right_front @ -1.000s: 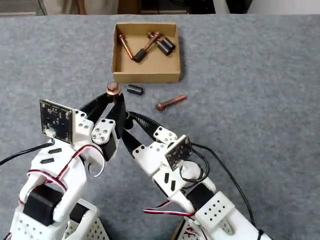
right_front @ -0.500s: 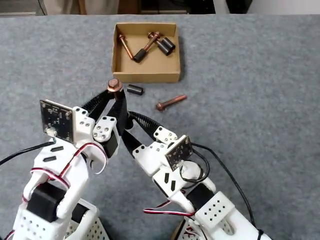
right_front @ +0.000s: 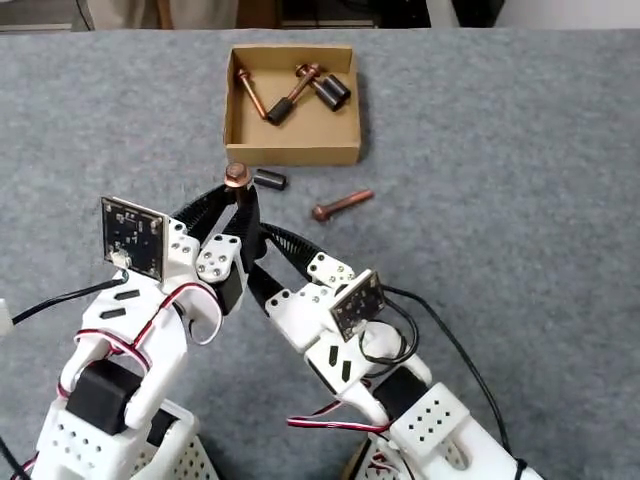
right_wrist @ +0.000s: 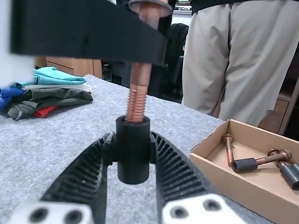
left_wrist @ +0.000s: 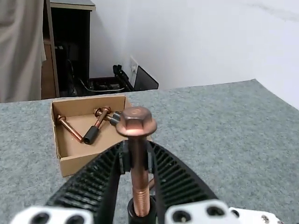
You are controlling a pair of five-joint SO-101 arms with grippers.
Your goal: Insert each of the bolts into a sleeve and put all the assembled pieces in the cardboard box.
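The high view looks down over the surface (right_front: 520, 150), both wrist views look low and close along it, and all share the cardboard box (right_front: 300, 135).

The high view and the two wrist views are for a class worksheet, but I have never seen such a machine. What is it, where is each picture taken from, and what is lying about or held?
These are two robot arms side by side at a grey table. The high view looks down from a fixed camera; each wrist view comes from a camera on one arm, looking along its pincer. The left pincer holds a copper bolt upright; the right pincer grips a black sleeve beneath it, the bolt's threaded end at the sleeve's mouth. On the table lie a loose sleeve and a loose bolt. The cardboard box holds more bolts and sleeves.
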